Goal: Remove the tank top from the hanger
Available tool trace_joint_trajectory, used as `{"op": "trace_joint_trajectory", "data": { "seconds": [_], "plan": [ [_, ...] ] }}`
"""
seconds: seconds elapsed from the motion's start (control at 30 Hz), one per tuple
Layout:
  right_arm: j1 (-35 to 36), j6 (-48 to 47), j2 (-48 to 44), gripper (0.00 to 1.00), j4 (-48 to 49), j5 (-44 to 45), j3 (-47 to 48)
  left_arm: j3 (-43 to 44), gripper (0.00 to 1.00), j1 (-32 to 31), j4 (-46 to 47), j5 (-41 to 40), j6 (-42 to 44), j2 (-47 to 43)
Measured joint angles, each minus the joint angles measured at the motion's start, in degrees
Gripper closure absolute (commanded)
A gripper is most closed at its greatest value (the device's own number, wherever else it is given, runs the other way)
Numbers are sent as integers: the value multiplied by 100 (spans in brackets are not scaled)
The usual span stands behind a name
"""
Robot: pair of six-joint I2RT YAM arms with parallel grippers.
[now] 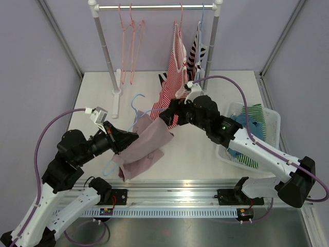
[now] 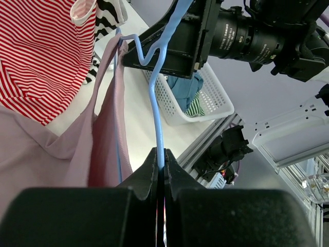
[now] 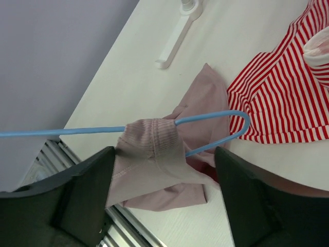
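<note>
A mauve tank top (image 1: 146, 146) hangs on a light blue wire hanger (image 1: 135, 101) held well above the table's middle. My left gripper (image 1: 128, 138) is shut on the hanger's wire (image 2: 157, 92), with the tank top (image 2: 103, 149) draped to its right. My right gripper (image 1: 167, 116) is open at the top's upper right corner. In the right wrist view the wide-open gripper (image 3: 164, 170) straddles the ribbed strap (image 3: 154, 141) where it wraps over the hanger (image 3: 221, 116); neither finger (image 3: 85, 193) touches it.
A clothes rack (image 1: 154, 7) at the back holds pink hangers (image 1: 128, 41), a red striped top (image 1: 175, 67) and a black-and-white one (image 1: 198, 49). Its base (image 1: 116, 98) stands on the table. A white basket (image 1: 275, 121) of clothes sits at the right.
</note>
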Motion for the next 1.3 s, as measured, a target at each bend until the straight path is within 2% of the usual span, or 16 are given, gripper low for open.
{"op": "trace_joint_trajectory", "data": {
  "seconds": [0.07,0.1,0.2,0.3,0.33,0.4,0.67,0.93,1.07,1.3],
  "plan": [
    [0,-63,55,34,9,109,20,0,100,0,28,11,-26,11],
    [0,-98,90,43,11,173,24,0,100,0,37,20,-35,24],
    [2,-162,195,50,11,284,31,0,100,0,26,22,-68,68],
    [7,-243,254,69,13,332,31,0,100,0,24,20,-79,83],
    [7,-264,258,88,13,343,31,0,100,0,24,20,-81,83],
    [11,-328,258,100,17,409,31,0,100,0,15,15,-79,83],
    [-85,-494,203,100,-188,1067,17,15,100,0,-166,-42,22,76],
    [-1272,-514,173,100,-721,1139,-26,20,100,0,-302,-39,44,-15],
    [-1325,-494,166,100,-796,634,-37,20,100,0,-162,-35,-9,-44],
    [-1349,-109,-586,100,-549,-1178,-286,186,100,0,953,-31,-138,389]
  ]
}}
